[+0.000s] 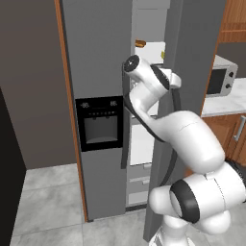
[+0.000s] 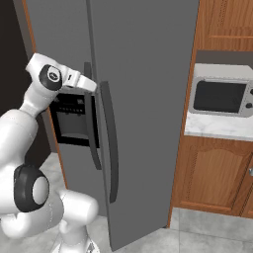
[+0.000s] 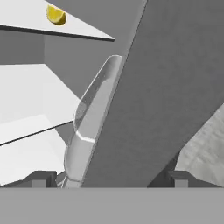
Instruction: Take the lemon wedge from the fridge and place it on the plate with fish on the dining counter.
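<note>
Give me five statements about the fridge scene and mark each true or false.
1. The fridge has its right door ajar. True.
2. The gripper is shut on the lemon wedge. False: it is open and holds nothing.
3. The lemon wedge lies on a white shelf inside the fridge. True.
4. A microwave sits on the counter right of the fridge. True.
5. The black dispenser panel is on the right door. False: it is on the left door.
</note>
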Robot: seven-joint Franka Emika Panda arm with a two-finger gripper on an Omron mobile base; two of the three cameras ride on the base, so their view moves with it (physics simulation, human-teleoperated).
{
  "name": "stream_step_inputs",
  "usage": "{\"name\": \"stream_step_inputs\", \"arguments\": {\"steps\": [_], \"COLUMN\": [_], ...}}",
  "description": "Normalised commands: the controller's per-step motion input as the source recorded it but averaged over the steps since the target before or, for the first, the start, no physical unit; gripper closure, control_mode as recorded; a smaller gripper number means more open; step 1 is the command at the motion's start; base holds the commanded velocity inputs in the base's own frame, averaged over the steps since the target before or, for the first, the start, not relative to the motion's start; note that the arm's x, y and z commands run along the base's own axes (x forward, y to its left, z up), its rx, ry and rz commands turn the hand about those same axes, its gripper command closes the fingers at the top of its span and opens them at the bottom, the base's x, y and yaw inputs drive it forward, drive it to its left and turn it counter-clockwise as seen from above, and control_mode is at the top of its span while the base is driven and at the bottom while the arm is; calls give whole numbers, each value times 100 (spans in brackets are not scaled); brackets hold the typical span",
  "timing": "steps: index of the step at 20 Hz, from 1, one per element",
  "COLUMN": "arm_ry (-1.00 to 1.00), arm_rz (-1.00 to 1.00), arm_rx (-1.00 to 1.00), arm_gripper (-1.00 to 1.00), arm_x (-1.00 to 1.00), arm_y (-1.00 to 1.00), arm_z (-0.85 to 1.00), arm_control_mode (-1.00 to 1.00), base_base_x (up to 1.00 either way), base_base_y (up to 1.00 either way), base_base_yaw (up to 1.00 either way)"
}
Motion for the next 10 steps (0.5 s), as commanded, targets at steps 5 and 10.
{"name": "stream_step_inputs", "arguments": {"steps": [5,10], "arm_ry": [-2,0], "arm_rz": [-17,-22], "arm_rx": [0,0], "arm_gripper": [-100,-100], "arm_x": [-96,-85], "arm_y": [-66,-70], "arm_z": [-1,-13], "arm_control_mode": [-100,-100], "base_base_x": [0,0], "base_base_y": [0,0], "base_base_yaw": [0,0]}}
